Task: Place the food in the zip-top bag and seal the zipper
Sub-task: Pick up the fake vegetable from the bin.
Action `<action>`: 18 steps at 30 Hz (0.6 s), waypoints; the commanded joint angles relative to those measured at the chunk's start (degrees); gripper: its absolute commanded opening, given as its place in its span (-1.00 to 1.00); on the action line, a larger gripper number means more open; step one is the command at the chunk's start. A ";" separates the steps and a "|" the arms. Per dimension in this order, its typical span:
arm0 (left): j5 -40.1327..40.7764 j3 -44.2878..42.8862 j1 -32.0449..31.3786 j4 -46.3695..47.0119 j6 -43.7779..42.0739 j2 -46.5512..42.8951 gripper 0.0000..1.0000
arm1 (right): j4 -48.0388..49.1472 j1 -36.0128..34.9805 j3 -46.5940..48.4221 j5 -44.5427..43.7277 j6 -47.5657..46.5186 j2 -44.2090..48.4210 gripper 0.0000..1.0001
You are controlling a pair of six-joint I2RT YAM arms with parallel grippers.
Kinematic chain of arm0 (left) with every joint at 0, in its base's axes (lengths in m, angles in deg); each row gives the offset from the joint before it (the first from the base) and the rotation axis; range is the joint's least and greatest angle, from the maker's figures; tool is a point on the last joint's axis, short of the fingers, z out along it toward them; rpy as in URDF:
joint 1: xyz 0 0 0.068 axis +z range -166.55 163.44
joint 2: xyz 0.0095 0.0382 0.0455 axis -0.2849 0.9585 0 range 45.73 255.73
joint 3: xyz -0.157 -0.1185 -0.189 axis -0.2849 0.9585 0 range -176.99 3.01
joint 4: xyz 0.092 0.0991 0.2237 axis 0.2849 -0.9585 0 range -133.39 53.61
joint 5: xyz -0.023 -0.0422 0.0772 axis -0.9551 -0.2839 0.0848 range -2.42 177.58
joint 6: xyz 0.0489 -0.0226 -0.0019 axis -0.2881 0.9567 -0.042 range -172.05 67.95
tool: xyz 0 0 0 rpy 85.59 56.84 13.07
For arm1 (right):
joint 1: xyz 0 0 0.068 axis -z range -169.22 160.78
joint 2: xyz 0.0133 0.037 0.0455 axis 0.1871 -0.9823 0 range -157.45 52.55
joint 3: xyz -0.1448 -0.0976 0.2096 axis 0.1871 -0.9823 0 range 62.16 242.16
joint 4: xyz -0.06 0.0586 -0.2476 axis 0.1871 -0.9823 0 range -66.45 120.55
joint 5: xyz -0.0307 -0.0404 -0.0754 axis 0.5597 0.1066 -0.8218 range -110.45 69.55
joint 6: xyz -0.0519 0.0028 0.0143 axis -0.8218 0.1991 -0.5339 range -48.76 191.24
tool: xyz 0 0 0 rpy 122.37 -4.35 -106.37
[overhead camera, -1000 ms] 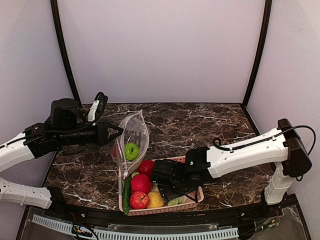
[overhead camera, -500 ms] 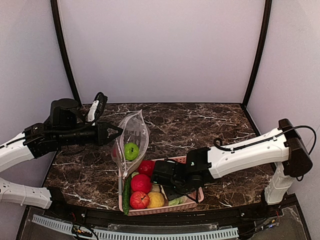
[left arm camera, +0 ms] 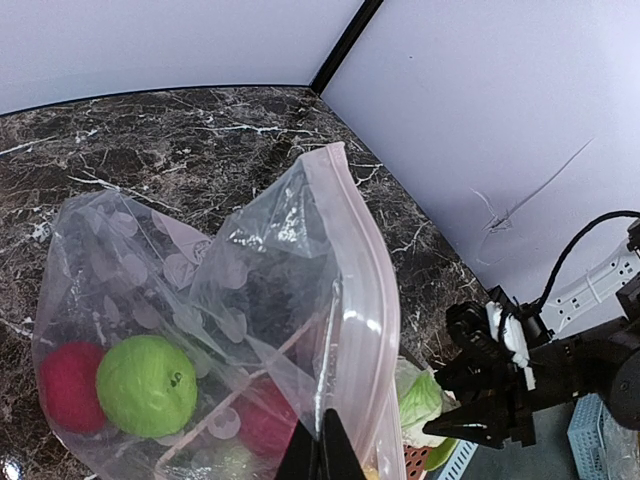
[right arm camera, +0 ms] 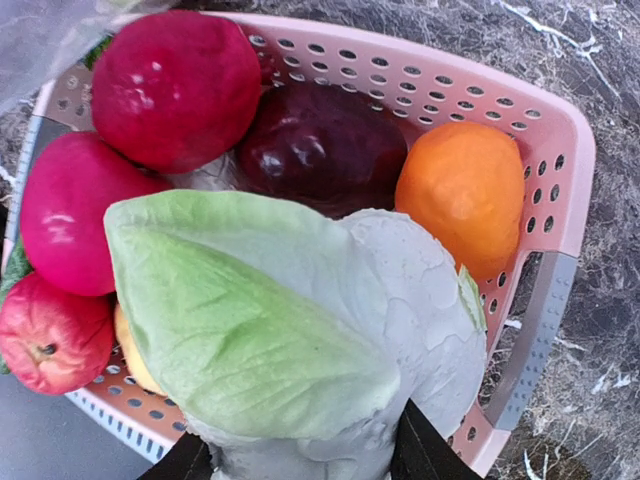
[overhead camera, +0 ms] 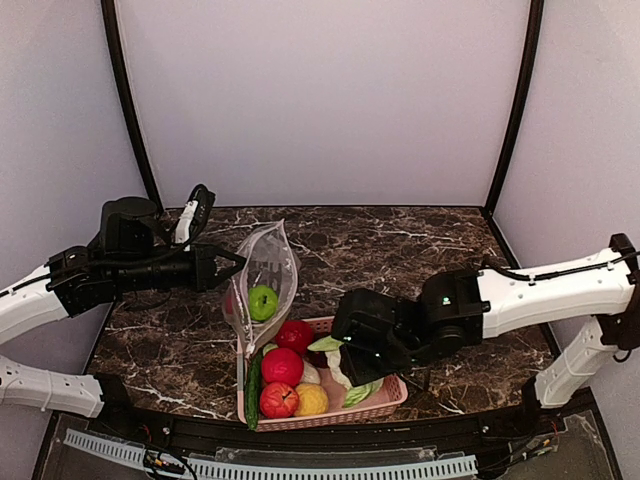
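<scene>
Marble table (overhead camera: 420,250): bears everything listed below

Pink basket (overhead camera: 392,396): at the near edge, loaded with red balls (right arm camera: 175,85), a dark purple ball (right arm camera: 320,145) and an orange ball (right arm camera: 465,195); a cucumber (overhead camera: 254,385) lies along its left side

Zip-top bag (overhead camera: 272,262): just left of the basket, held up off the table. Its long axis runs near to far, with the tip pointing away from the arms. The mouth appears to gape toward the basket side. It holds a green apple (overhead camera: 263,301) and a red ball (left arm camera: 68,385)

Cabbage (right arm camera: 290,330): changed. A second ago it sat low in the basket with the jaws spread about it; now it hangs above the other food. Its long axis slants far-left to near-right, green leaf side toward the bag. Judged: pick done, carry to the mouth next

Zipper (left arm camera: 362,260): unsealed, following the bag's long axis

Right gripper (right arm camera: 300,465): clamped on the cabbage's pale underside

Left gripper (left arm camera: 320,455): pinched tight on the bag's mouth edge
</scene>
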 commanded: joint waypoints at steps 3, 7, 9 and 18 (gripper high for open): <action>-0.03 0.58 0.24 -0.05 0.32 -0.43 -0.99 | 6.42 -0.05 -3.82 3.03 -3.72 9.35 -0.64; -0.80 0.59 0.34 0.24 0.34 0.38 -0.99 | 10.43 -0.04 -4.35 4.33 -6.02 13.49 -0.65; -1.24 0.59 0.36 0.43 0.34 0.81 -0.99 | 12.73 -0.01 -3.95 4.51 -7.51 15.72 -0.65; -2.49 0.01 0.38 0.69 0.00 1.54 -0.99 | 24.39 0.88 0.54 4.45 -16.22 19.49 -0.66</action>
